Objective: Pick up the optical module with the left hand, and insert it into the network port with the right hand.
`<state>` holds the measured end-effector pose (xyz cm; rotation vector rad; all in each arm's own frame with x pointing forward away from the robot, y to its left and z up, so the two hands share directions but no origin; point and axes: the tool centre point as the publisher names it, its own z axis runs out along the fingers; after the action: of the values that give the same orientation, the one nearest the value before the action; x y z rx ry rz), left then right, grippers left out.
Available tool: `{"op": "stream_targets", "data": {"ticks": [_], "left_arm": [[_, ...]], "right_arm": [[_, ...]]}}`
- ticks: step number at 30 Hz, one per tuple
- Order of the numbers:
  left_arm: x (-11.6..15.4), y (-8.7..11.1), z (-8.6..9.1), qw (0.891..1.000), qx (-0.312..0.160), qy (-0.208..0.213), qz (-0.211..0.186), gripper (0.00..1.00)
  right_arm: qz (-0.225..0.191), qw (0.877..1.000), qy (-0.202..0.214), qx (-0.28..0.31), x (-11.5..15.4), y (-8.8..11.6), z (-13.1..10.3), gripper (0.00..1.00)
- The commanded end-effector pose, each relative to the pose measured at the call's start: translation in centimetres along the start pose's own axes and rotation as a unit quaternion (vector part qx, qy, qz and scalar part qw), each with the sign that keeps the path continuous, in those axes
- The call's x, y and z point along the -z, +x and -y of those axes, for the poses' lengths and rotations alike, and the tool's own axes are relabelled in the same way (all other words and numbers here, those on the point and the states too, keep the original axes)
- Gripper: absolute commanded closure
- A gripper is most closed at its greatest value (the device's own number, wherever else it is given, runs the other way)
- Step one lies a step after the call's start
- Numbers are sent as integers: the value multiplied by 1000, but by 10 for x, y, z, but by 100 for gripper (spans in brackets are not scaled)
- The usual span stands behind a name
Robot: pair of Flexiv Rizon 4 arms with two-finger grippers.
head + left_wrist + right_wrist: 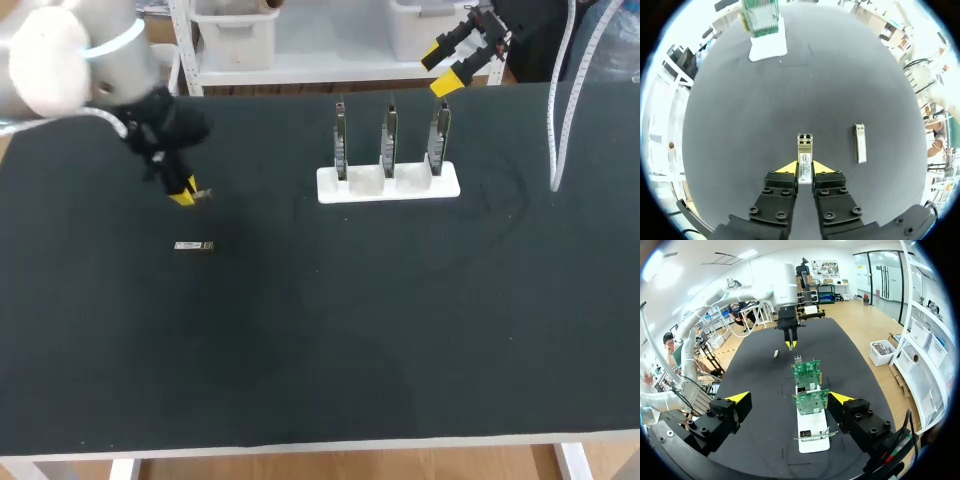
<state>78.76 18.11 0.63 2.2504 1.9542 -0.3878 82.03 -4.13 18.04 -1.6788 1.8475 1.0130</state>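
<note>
My left gripper (804, 169) is shut on a small metal optical module (804, 157), which sticks out ahead of the yellow fingertips, low over the black table. In the head view this gripper (186, 194) is at the left rear with the module (202, 194) at its tip. A second module (192, 245) (859, 143) lies flat on the table just beside it. Three upright green port boards (388, 140) (809, 385) stand in a white holder (388, 184) (812, 437) (767, 46). My right gripper (447, 66) (789, 397) hangs open and empty above and behind the holder.
A white cable (553, 130) hangs down over the table's right rear. The black table top (350, 330) stretches wide between the modules and the holder and toward the front edge.
</note>
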Motion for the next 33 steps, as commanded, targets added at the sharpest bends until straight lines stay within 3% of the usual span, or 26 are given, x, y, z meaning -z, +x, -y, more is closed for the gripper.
{"op": "stream_targets", "data": {"ticks": [1,8,15,19,22,33], "left_arm": [[15,7,-1,997,-9,5,77,100],[29,1,-4,993,-25,9,119,100],[31,-3,-3,993,-23,12,117,100],[30,-6,-3,995,-18,13,99,100],[28,-10,-2,1000,3,8,26,100],[28,-10,-2,1000,3,8,26,100]], "right_arm": [[-2,996,-88,0,2,-2,8,0],[-2,996,-88,0,2,-2,8,0],[-2,996,-88,0,2,-2,8,0],[-2,996,-88,0,2,-2,8,0],[-2,996,-88,0,2,-2,8,0],[-2,996,-88,0,2,-2,8,0]]}}
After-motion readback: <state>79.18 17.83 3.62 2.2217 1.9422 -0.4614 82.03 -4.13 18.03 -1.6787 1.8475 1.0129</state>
